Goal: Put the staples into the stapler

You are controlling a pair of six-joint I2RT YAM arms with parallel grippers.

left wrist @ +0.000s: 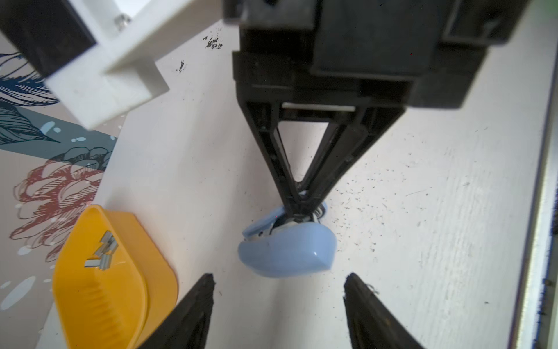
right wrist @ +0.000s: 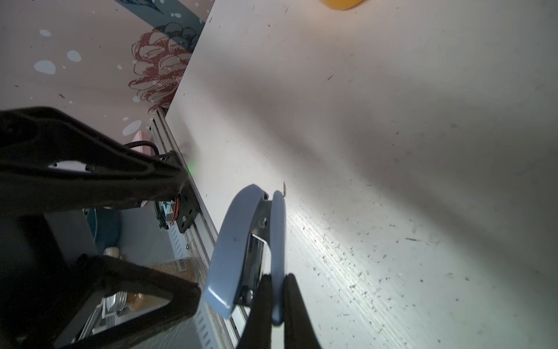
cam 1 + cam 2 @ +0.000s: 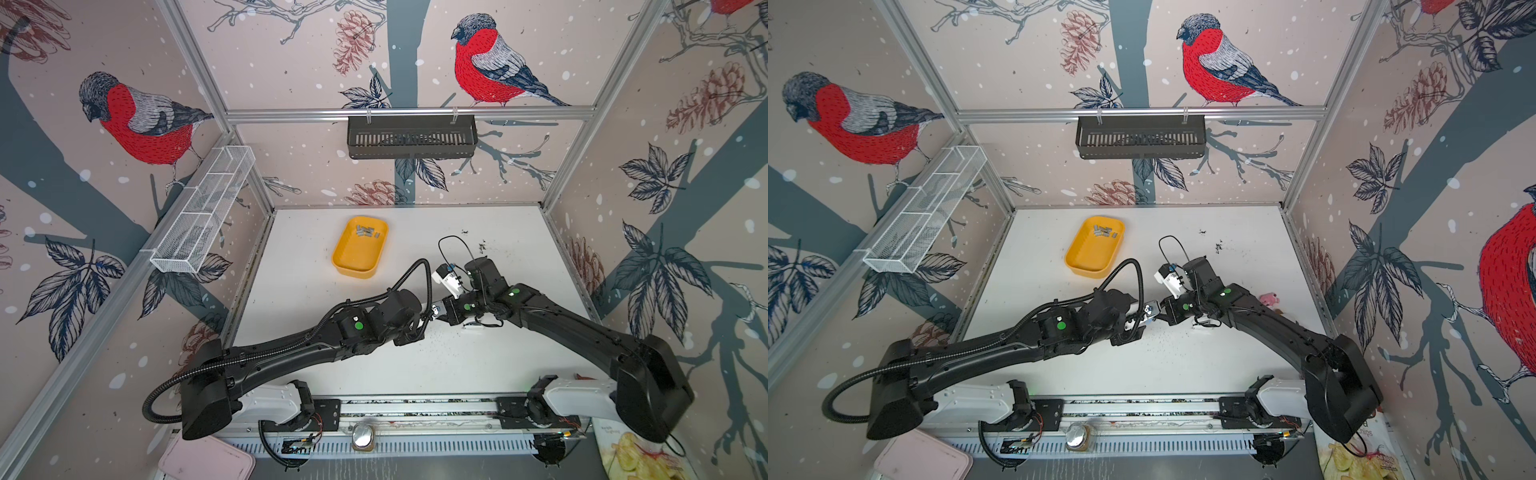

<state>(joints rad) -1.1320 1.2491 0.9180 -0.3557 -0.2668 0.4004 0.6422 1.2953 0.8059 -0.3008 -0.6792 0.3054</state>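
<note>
inspected from the near edge outward. found both tools meeting over the front half of the counter, close to its middle. noted the left tool standing well open, fingers spread to either side, gripping nothing. located the stapler just beyond those fingertips: light blue, hinged open, metal showing between its two blue halves. could not tell from either wrist view whether a left finger touches its thick half. recorded the right tool pinched tight on the thin blue half of the stapler (a narrow grip, hardly any gap between the fingers), with the thick half swung off to one side. could not confirm whether the stapler touches the counter. logged scattered dark specks on the counter around it. farther back, left of centre in both top views, found the yellow tray resting on the counter, well apart from both tools. saw several short silver-grey staples bunched at the far end of that tray, lying loose, none in the stapler's open channel as far as visible.
</note>
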